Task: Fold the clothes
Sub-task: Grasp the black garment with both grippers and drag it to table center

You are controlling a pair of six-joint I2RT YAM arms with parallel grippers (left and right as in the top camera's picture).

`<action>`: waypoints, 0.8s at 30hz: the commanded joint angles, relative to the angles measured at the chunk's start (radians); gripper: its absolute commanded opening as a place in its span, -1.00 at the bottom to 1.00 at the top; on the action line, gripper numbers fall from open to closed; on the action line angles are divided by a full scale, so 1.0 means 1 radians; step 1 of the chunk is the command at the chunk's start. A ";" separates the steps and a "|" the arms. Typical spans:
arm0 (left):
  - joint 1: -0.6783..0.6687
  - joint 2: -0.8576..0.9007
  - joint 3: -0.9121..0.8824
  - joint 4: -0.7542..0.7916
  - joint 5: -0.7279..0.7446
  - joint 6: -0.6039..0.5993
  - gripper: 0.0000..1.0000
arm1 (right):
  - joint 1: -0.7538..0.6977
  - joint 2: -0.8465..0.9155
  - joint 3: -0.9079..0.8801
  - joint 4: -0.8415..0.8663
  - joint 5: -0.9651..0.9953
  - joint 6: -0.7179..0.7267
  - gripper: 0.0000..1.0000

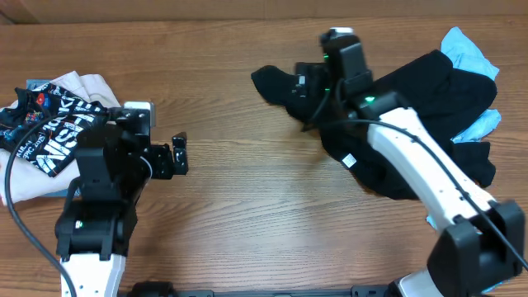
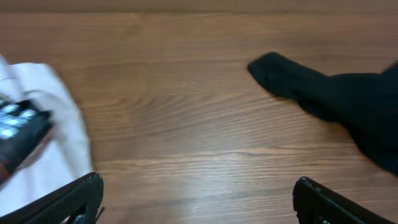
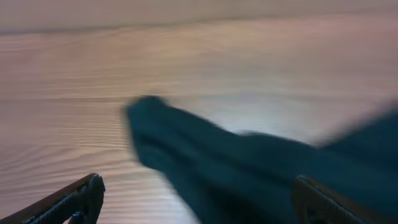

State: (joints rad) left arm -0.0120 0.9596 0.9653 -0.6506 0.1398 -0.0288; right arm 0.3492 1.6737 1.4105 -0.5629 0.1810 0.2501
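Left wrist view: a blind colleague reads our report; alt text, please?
A black fabric garment reaches in from the right across a brown wooden table; a white cloth lies at the left edge. The left arm's black fingers stand open at the bottom corners, empty.

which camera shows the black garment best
Overhead: nearly the whole black garment shows, lying in a heap. The left wrist view catches only one protruding end; the right wrist view shows that end too, but blurred.

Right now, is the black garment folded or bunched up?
Bunched up, not folded. The black garment lies in a crumpled heap with one sleeve trailing out from it, and no neat folded edges show.
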 commanded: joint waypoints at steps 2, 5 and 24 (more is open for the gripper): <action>-0.066 0.109 0.026 0.047 0.137 -0.038 1.00 | -0.111 -0.163 0.018 -0.086 0.098 0.021 1.00; -0.151 0.198 0.026 0.103 0.150 -0.065 1.00 | -0.211 -0.237 0.018 -0.196 0.095 0.039 1.00; -0.618 1.030 0.061 0.985 0.303 -0.526 1.00 | -0.444 -0.361 0.018 -0.504 0.076 0.038 1.00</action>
State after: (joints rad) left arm -0.6155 1.8965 0.9878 0.3023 0.4255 -0.4088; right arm -0.0917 1.3384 1.4143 -1.0672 0.2512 0.2844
